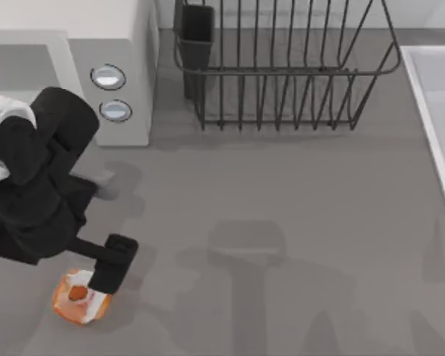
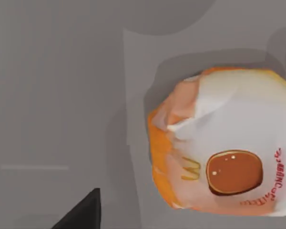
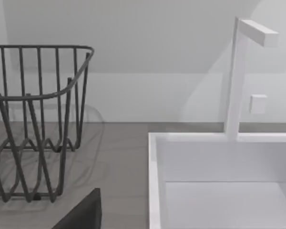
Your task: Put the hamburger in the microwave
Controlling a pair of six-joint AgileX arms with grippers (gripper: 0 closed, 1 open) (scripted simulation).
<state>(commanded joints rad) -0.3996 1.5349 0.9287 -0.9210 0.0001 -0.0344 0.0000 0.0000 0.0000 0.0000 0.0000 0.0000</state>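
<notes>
The hamburger (image 1: 78,297) lies on the grey table near the front left corner, an orange-brown lump with white patches and a red-orange spot. In the left wrist view the hamburger (image 2: 219,143) looms large and close, resting on the table. My left gripper (image 1: 105,276) hangs just above the burger's right edge, open, holding nothing; one dark fingertip (image 2: 83,214) shows beside the burger, apart from it. The white microwave (image 1: 126,30) stands at the back left, its grey cavity open toward the front and two round knobs (image 1: 108,76) on its panel.
A black wire dish rack (image 1: 282,67) stands at the back centre, to the right of the microwave. A white sink basin (image 1: 434,111) runs along the right edge. A dark part of my right gripper (image 3: 81,212) shows, parked near the sink (image 3: 219,162) and rack (image 3: 33,119).
</notes>
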